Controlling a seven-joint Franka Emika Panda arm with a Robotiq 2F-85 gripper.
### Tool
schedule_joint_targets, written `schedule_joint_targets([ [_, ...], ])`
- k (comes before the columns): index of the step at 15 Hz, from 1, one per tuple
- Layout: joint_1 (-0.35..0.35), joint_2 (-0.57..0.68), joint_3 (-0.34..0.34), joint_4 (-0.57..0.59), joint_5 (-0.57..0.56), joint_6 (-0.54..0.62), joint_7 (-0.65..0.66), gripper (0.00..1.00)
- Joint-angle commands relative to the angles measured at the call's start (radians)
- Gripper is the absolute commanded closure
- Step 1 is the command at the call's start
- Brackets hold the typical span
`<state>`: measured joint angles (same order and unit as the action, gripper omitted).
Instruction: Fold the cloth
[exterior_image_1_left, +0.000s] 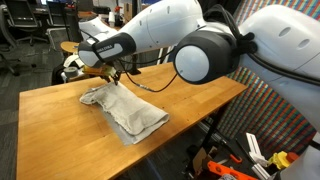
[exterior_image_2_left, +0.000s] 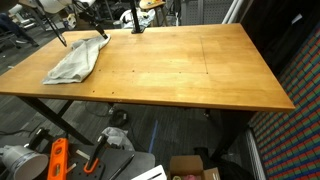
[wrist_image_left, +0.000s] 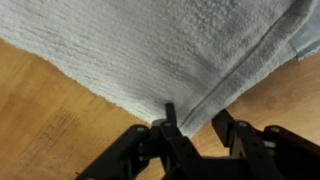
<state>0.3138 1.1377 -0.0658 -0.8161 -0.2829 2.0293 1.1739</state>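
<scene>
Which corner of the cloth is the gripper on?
The cloth's far corner in an exterior view; the gripper straddles its hem there, and the other corners lie untouched.

Bare wood beside the cloth

The cloth (exterior_image_2_left: 75, 62) lies rumpled at one end of the table (exterior_image_2_left: 200, 70); the rest of the top is bare wood you can cross low. Your arm (exterior_image_1_left: 170, 25) hangs over the cloth end

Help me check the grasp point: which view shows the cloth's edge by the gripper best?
The wrist view: the cloth is seen close up, and its hemmed corner meets the fingers of the gripper. Both exterior views show the whole cloth rumpled on the table, too small to make out the edge.
</scene>
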Motion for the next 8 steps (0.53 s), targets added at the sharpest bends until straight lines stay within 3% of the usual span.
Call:
schedule_joint_targets([
  [1, -0.013, 0.034, -0.009, 0.068, 0.005, -0.029, 0.017, 0.62],
  [5, -0.032, 0.031, -0.007, 0.063, 0.006, -0.025, 0.021, 0.91],
  [8, -0.046, 0.027, -0.004, 0.059, 0.008, -0.028, 0.020, 0.97],
])
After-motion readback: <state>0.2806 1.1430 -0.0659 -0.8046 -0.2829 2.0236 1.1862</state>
